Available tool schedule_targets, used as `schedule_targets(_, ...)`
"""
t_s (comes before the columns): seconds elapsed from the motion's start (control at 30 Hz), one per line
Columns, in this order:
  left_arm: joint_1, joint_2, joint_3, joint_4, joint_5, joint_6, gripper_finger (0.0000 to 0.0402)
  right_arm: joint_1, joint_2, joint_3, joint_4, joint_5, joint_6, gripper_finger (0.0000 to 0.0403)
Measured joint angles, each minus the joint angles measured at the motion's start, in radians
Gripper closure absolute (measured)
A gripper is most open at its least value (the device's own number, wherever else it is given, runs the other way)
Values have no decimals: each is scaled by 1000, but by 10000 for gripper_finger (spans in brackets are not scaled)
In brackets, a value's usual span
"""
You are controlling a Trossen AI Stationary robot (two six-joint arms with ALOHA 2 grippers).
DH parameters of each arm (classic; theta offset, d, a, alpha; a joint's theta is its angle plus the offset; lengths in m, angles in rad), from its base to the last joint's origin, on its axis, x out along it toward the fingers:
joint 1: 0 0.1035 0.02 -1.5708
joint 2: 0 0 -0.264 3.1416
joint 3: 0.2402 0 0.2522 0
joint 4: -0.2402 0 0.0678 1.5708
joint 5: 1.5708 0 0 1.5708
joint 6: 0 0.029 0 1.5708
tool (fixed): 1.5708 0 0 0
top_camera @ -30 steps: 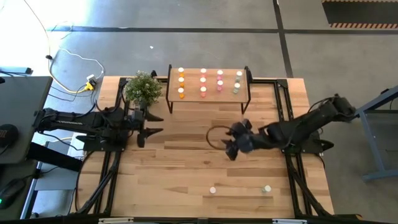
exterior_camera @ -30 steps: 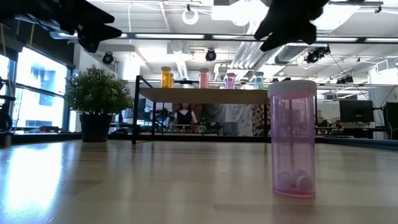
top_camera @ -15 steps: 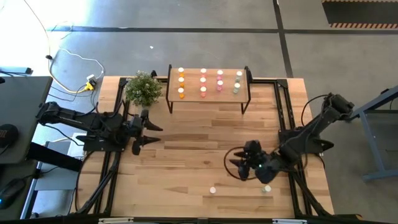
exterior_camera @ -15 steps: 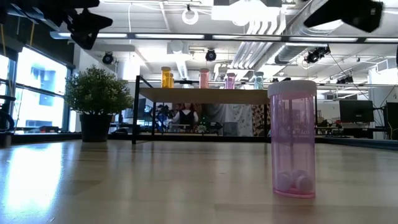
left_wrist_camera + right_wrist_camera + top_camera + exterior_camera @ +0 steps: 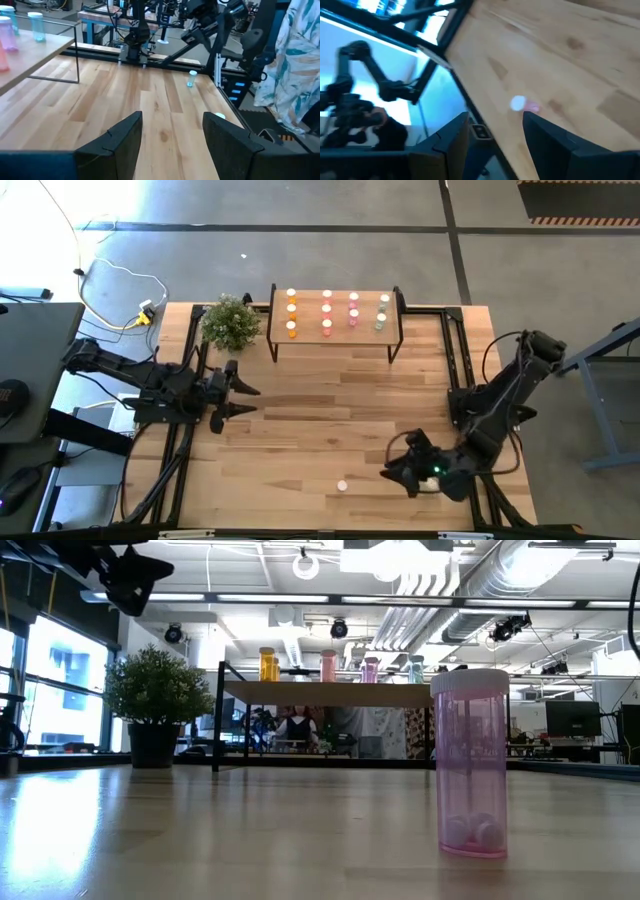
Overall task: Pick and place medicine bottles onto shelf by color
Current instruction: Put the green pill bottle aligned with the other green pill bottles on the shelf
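The shelf (image 5: 335, 338) stands at the table's far side with several medicine bottles on it, in columns of orange (image 5: 291, 311), light pink (image 5: 326, 311), deep pink (image 5: 353, 308) and pale green (image 5: 383, 312). A pink bottle (image 5: 342, 485) stands upright on the tabletop near the front edge, and is also in the right wrist view (image 5: 524, 105) and large in the low view (image 5: 470, 765). A pale green bottle (image 5: 192, 79) stands by the right arm. My right gripper (image 5: 392, 470) hovers open, just right of the pink bottle. My left gripper (image 5: 247, 399) is open and raised at the table's left.
A potted plant (image 5: 230, 322) stands left of the shelf. Black frame rails (image 5: 460, 350) run along the table's right and left edges. Bare planks (image 5: 320, 420) lie between the shelf and the two loose bottles.
My right gripper has swung from the table's middle toward the near right corner, rolling as it went, and has left the low view. It now hovers beside the pink bottle. My left gripper has swung slightly toward the near edge. No bottle has moved.
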Motion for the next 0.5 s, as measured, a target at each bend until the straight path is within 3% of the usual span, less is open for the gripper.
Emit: schedule_targets(0.5,-15,0,0,0,-6,-72,202,239,1,1,241,274,-101,224)
